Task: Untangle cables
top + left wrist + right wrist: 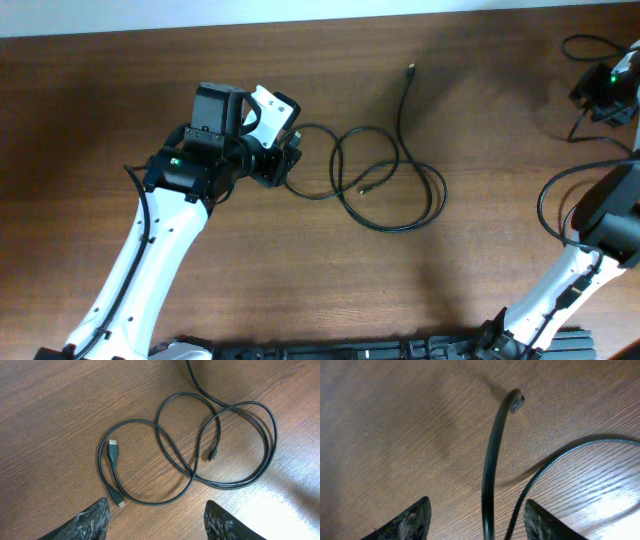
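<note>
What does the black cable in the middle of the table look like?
The cable is thin, black and rubbery-looking. It lies flat on the brown wooden table, curled into loops that cross each other. One end has a long plug with a silver tip; two smaller plugs show too, so it may be two cords. The open left gripper hovers beside it, not gripping it.

The worktop (100, 120) lies bare left of the cables (401, 120), beyond them and on their near side, so my left hand (156, 506) can pass freely there. Only their crossed loops and plug ends (114, 451) stand in its way.
</note>
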